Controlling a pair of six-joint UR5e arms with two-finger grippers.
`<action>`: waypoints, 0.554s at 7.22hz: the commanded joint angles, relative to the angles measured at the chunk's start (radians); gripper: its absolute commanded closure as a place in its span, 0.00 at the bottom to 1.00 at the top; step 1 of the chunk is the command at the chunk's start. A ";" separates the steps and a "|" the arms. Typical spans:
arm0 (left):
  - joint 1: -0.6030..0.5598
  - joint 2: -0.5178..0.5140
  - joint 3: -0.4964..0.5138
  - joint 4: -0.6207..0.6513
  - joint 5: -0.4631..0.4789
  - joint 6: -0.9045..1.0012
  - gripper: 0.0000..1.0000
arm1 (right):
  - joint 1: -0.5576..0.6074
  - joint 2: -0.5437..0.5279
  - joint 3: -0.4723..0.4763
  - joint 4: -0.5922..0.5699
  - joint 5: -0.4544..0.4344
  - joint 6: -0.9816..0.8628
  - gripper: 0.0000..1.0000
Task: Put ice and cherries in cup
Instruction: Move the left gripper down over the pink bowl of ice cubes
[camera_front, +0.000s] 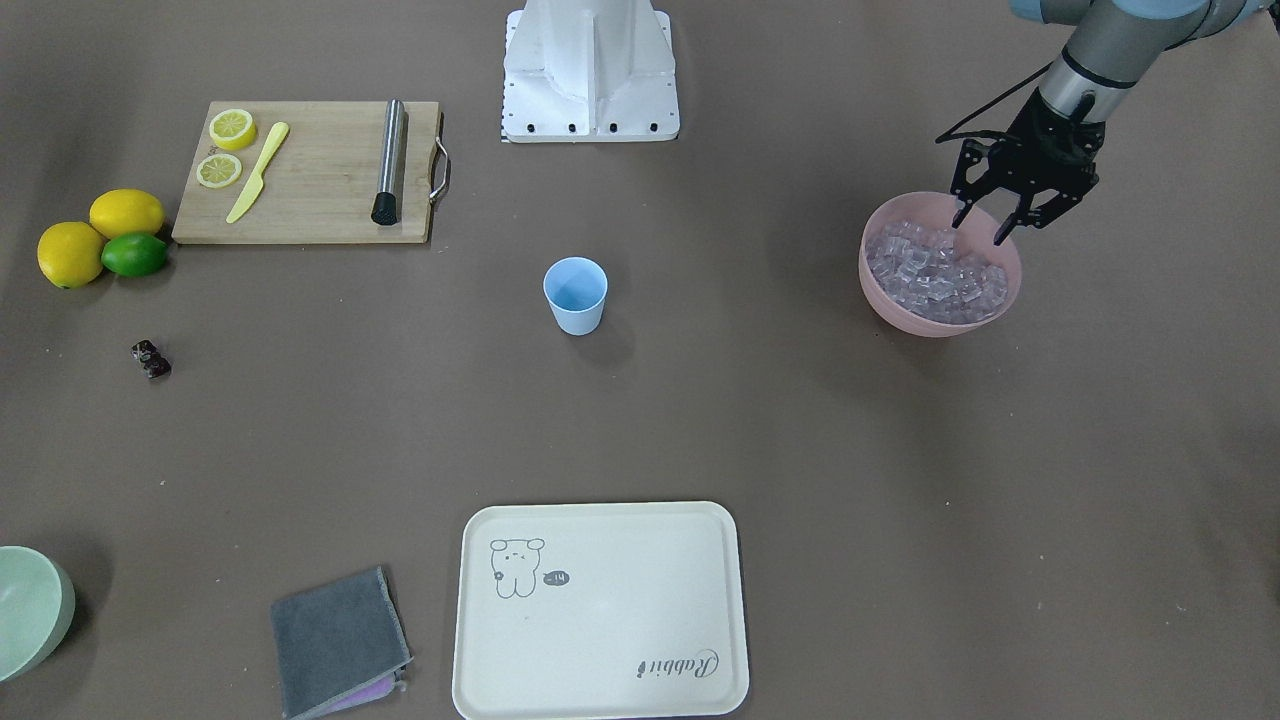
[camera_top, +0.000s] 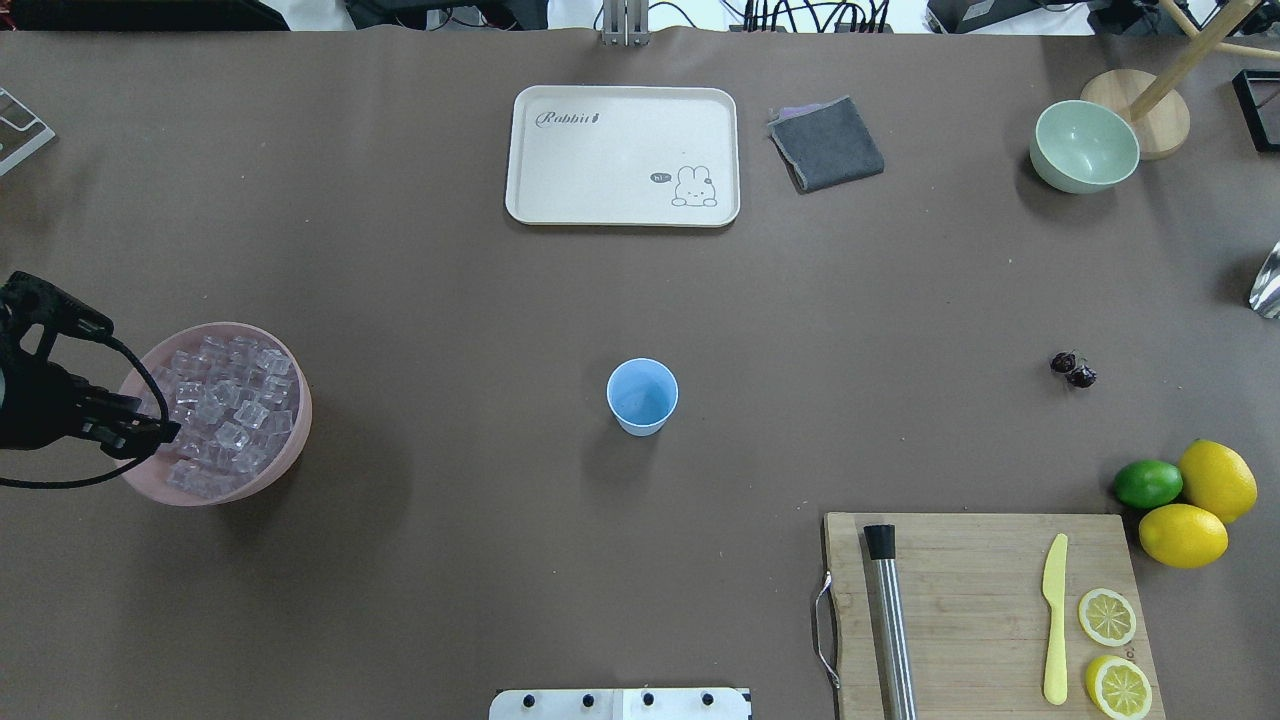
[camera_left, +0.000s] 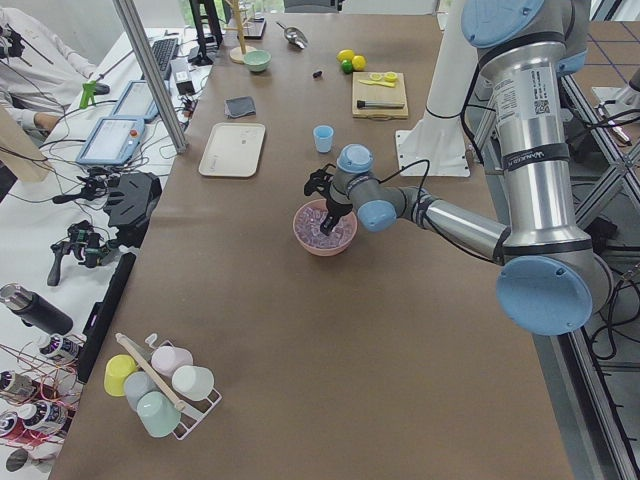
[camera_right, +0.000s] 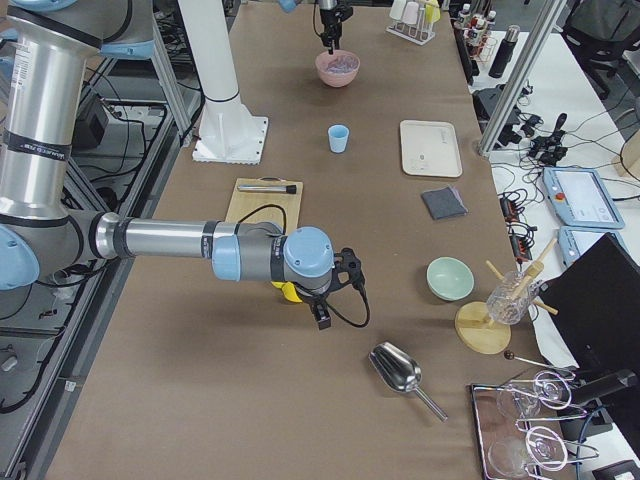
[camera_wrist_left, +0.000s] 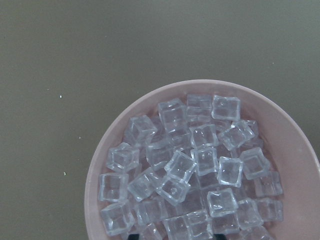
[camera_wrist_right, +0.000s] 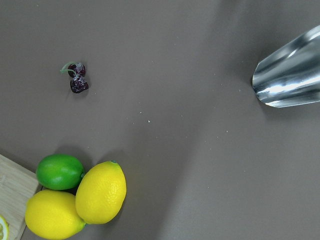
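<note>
Several clear ice cubes (camera_front: 935, 275) fill a pink bowl (camera_front: 900, 315) on my left side; they also show in the left wrist view (camera_wrist_left: 190, 165). My left gripper (camera_front: 982, 228) is open, and its fingertips hang over the bowl, above the ice. The light blue cup (camera_front: 575, 295) stands upright at the table's middle (camera_top: 642, 397). The dark cherries (camera_top: 1073, 369) lie on the table on my right side and also show in the right wrist view (camera_wrist_right: 76, 77). My right gripper (camera_right: 322, 318) hangs over the table near the lemons. I cannot tell whether it is open or shut.
A wooden cutting board (camera_top: 985, 560) holds a metal muddler (camera_top: 890, 620), a yellow knife (camera_top: 1055, 620) and two lemon halves. Two lemons (camera_top: 1200, 505) and a lime (camera_top: 1148, 483) lie beside it. A cream tray (camera_top: 622, 155), a grey cloth (camera_top: 826, 143), a green bowl (camera_top: 1085, 146) and a metal scoop (camera_wrist_right: 290, 75) are further off.
</note>
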 joint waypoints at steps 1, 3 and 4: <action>0.034 0.005 0.001 -0.001 0.028 0.011 0.42 | 0.000 0.000 -0.004 0.000 0.000 0.000 0.00; 0.074 0.012 0.012 0.001 0.031 0.011 0.42 | 0.000 0.001 -0.022 0.002 -0.002 -0.007 0.00; 0.083 0.010 0.028 0.002 0.029 0.007 0.42 | 0.000 0.000 -0.031 0.002 -0.002 -0.011 0.00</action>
